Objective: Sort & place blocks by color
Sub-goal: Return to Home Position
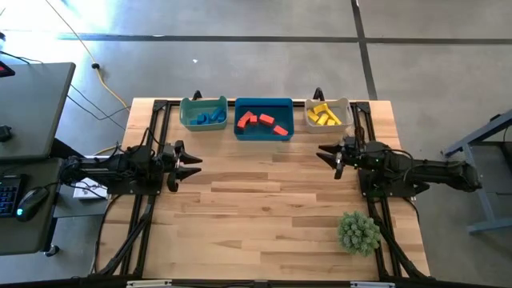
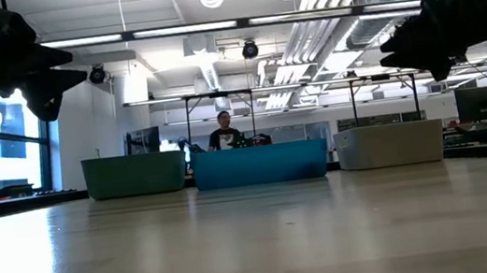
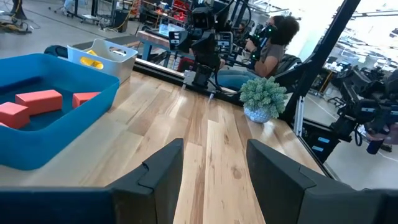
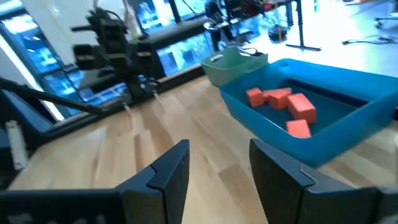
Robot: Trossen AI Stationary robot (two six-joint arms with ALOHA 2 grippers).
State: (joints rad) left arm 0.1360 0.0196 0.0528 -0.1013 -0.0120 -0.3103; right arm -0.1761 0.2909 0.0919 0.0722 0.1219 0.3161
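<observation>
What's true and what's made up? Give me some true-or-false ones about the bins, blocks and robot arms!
1. The red blocks lie in the middle blue bin. True.
2. The yellow blocks lie in the teal bin. False: they are in the grey-white bin; the teal bin holds blue blocks.
3. The left tool grips a block. False: it is open and empty, like the right tool.
4. A green plant stands on the table by the right arm. True.
5. Loose blocks lie on the table outside the bins. False: none show there.

blue blocks [image 1: 211, 118]: teal bin [image 1: 186, 111] | red blocks [image 1: 262, 122]: blue bin [image 1: 264, 137] | yellow blocks [image 1: 323, 115]: white bin [image 1: 346, 105]
</observation>
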